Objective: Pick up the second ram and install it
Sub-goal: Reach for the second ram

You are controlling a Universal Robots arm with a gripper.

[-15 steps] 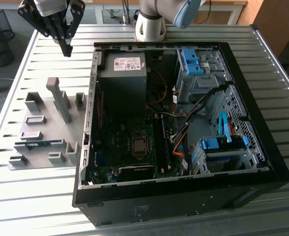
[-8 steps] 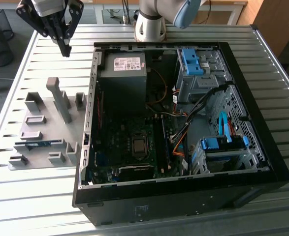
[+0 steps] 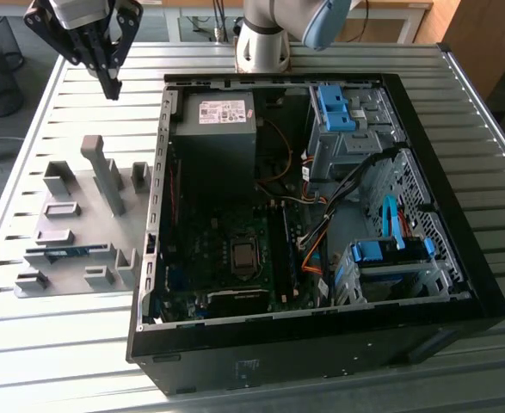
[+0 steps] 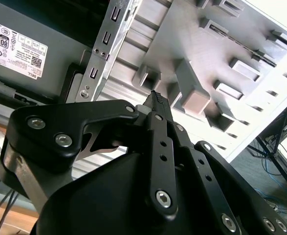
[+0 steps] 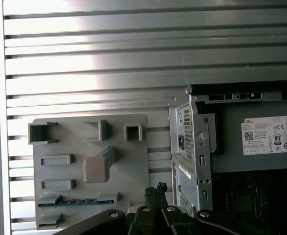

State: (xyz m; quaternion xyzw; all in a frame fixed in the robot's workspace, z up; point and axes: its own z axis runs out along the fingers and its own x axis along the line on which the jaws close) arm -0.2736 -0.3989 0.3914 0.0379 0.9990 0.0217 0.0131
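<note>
**Second ram not yet picked up, claw shut and empty above the plate**

The black metal claw [image 3: 110,84] hangs in the air above the flat grey plastic holder plate [image 3: 80,219], near the side of the plate that faces the open black computer case [image 3: 321,344]. Its two fingers are pressed together with nothing between them, and it touches nothing.

The second ram [image 3: 63,252], a long thin blue circuit-board stick, lies in a narrow slot of the plate, well apart from the claw. We judge that the task is at its beginning: both the grasp and the installation are left to do. We cannot tell whether the memory slots inside the case already hold a stick.

The exterior view gives the whole case beside the plate on the ribbed metal surface [image 3: 80,344]. The first wrist view looks down on the plate and shows the ram [image 5: 79,200] clearly in its slot. The second wrist view shows from close by how the claw [image 4: 157,98] is shut.
</note>
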